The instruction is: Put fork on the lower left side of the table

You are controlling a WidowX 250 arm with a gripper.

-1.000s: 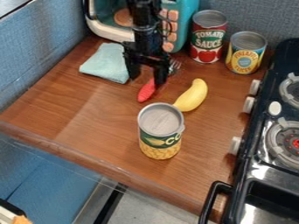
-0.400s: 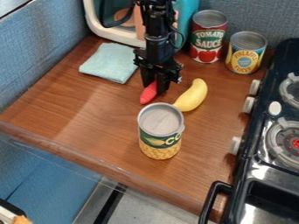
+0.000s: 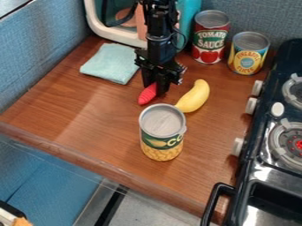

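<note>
The black gripper (image 3: 154,89) is low over the upper middle of the wooden table, its fingers closed around the fork's red handle. The fork (image 3: 147,95) has the end of that handle showing below and left of the fingers, pointing toward the lower left; its tines are hidden behind the gripper. The table (image 3: 88,128) is brown wood, with its lower left part in front of the blue wall.
A corn can (image 3: 161,132) stands just below the fork, and a yellow banana (image 3: 194,97) lies right of it. A folded teal cloth (image 3: 111,64) is at the upper left. Two cans, tomato sauce (image 3: 210,37) and pineapple (image 3: 248,53), stand behind; a stove (image 3: 268,154) borders the right.
The gripper came down and slightly right over the fork, and its fingers drew together around the handle. The handle's end has shifted slightly left in the last moment.
</note>
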